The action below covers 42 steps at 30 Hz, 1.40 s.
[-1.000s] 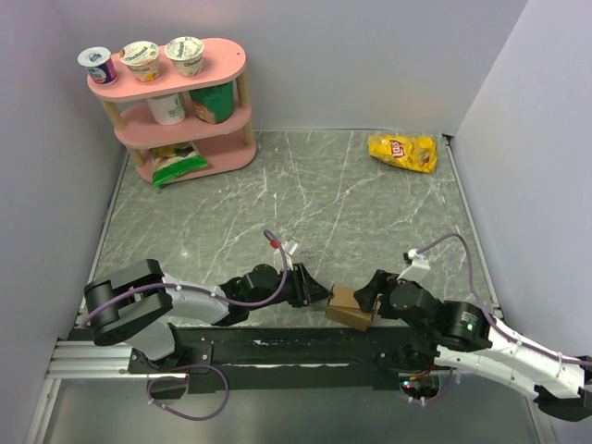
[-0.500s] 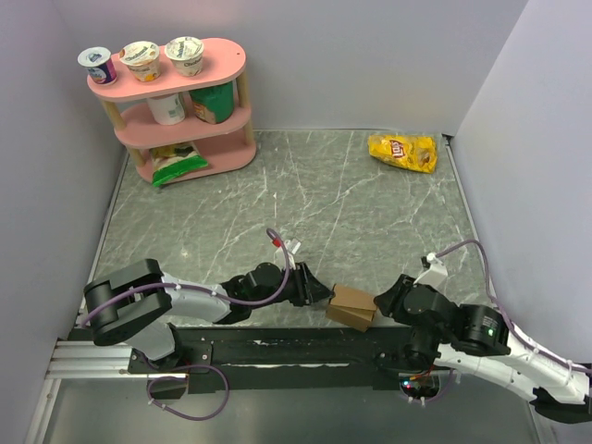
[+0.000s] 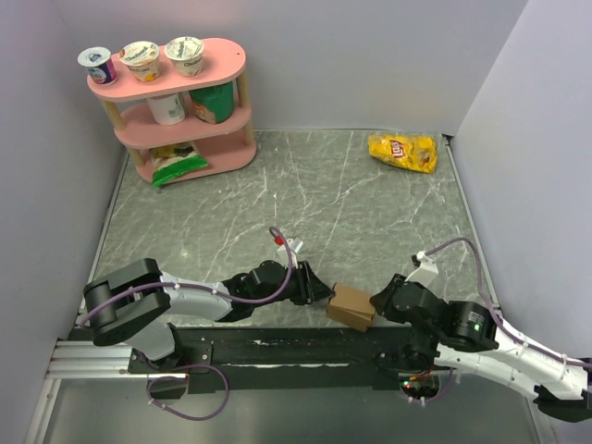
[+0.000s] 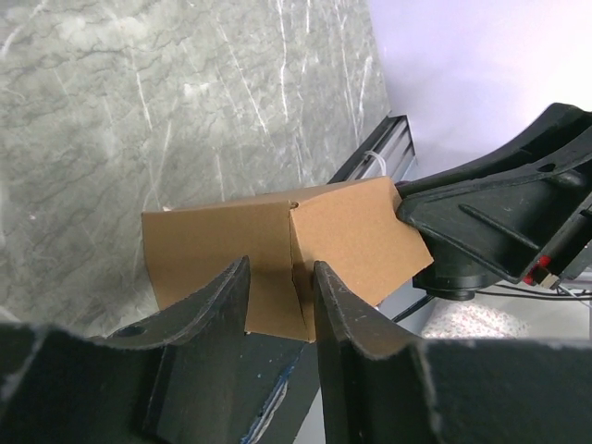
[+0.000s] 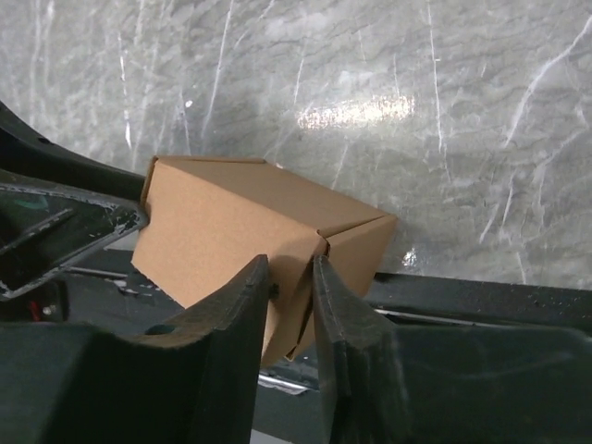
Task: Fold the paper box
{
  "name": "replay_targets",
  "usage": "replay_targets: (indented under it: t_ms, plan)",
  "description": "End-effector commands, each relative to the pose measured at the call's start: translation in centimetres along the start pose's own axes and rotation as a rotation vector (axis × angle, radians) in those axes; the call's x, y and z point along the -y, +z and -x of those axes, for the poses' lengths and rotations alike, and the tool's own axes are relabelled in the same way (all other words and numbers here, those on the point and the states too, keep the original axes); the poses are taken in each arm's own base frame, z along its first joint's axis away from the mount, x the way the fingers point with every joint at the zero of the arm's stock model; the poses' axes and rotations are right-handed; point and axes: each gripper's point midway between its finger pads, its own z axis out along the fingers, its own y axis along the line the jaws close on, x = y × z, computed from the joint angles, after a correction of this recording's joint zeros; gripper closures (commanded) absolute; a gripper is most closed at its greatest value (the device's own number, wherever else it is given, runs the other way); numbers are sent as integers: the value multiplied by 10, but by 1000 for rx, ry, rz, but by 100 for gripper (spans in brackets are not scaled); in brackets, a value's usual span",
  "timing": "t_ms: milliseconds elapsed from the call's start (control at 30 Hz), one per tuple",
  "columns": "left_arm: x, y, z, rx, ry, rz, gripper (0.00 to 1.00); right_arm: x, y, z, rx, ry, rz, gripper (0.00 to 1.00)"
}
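I hold the box [image 3: 351, 306] between both arms at the near edge of the tabletop [image 3: 277, 203], a little right of the middle. It is a small, squarish brown carton, folded up and turned at an angle to the edge. Its near corner is over the black rail [image 3: 277, 347] that runs along that edge. I cannot tell whether it rests on the tabletop or hangs just above it.

My left tool [image 3: 319, 294] comes in low from the left and is part open at the box's left side. In the left wrist view its fingers [image 4: 213, 305] stand close together with the lower edge of a brown panel showing between them. A seam runs up the face of the box [image 4: 342, 231] just above that gap.

My right tool [image 3: 377, 303] comes in from the right and is clamped on the opposite side. In the right wrist view its fingers [image 5: 231, 314] have only a narrow gap, and a wall of the box [image 5: 222, 222] sits in it, just below a corner where one flap overlaps another. The two tools face each other, each touching the carton.

A yellow chip bag [image 3: 402, 152] lies near the far right corner, well apart from the box. A pink shelf [image 3: 176, 106] stands in the far left corner with cups [image 3: 141, 57] on its top tier.
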Motion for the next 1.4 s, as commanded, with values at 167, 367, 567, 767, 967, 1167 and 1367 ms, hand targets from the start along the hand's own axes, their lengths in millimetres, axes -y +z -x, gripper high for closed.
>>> replay_targets:
  t_ms: [167, 367, 567, 767, 967, 1167, 1367]
  plan:
    - [-35, -4, -10, -38, 53, 137, 60, 9, 17, -48, -186, -48, -28, 94]
    - [-38, -6, -9, -32, 56, 137, 58, 18, 24, -68, -240, -25, -32, 100]
    - [-31, -12, -6, -23, 85, 96, 51, 14, 30, -65, -212, -50, -40, 100]
    - [-16, -26, -15, -57, 131, -18, 47, 6, 40, -61, -178, -78, -61, 100]
    - [-24, -32, -26, -102, 166, -14, 61, -5, 40, -50, -136, -94, -39, 100]
    - [-45, -35, -23, -78, 169, 79, 71, -14, 24, -35, -130, -128, -26, 61]
    - [-53, -39, -21, -69, 203, 117, 72, -28, 11, -40, -176, -73, 100, 58]
